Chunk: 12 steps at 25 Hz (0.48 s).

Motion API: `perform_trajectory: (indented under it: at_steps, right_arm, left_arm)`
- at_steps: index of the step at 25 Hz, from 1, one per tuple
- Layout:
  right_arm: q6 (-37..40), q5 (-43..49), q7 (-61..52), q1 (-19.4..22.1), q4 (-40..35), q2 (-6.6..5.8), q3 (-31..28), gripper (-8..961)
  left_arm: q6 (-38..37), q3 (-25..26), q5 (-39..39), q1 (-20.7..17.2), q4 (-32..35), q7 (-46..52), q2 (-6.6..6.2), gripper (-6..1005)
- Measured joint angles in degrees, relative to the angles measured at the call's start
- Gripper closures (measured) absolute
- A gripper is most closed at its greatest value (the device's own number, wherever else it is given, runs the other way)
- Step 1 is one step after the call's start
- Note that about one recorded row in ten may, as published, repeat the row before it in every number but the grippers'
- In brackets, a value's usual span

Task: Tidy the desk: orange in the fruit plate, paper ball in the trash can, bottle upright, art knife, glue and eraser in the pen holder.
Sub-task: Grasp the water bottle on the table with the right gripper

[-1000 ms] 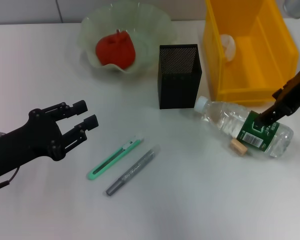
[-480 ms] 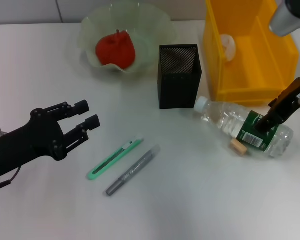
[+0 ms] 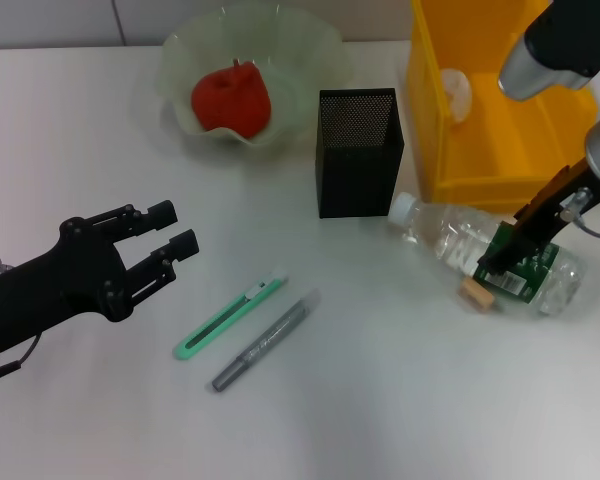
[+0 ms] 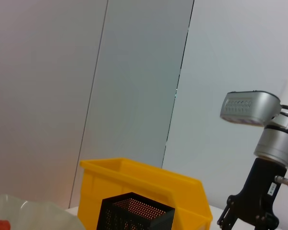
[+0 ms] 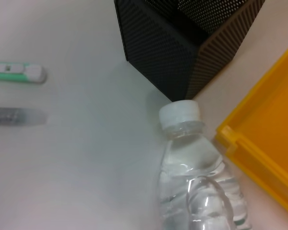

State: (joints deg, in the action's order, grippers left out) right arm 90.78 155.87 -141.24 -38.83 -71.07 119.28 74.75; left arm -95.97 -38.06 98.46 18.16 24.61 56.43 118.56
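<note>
Hovering right over the green label of the bottle [image 3: 488, 253], the right gripper [image 3: 504, 252] sits low against it, but I honestly can't make out from here whether it has the bottle clamped. The bottle lies on its side on the table [image 3: 380, 400], white cap pointing away from the gripper toward the black mesh pen holder [image 3: 358, 152]. The eraser [image 3: 476, 293] rests just beside the gripper, touching the bottle's near side. The yellow trash can [image 3: 495, 95] is just behind it with the paper ball [image 3: 457, 92] inside. The left gripper [image 3: 175, 236] hangs well apart from all this, its 2 fingers spread with nothing between them; the green art knife [image 3: 230, 315] and grey glue stick lie near it. The orange [image 3: 231, 99] sits in the fruit plate [image 3: 310, 50].
</note>
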Motion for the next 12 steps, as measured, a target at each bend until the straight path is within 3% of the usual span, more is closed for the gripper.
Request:
perform_trajectory:
  at_steps: [12]
  right_arm:
    - [-4.5, -0.1, 0.9, -1.4, 6.3, 0.01, 0.6, 150]
  left_arm:
    - [0.0, 0.0, 0.0, 0.3, 0.0, -0.1, 0.0, 555]
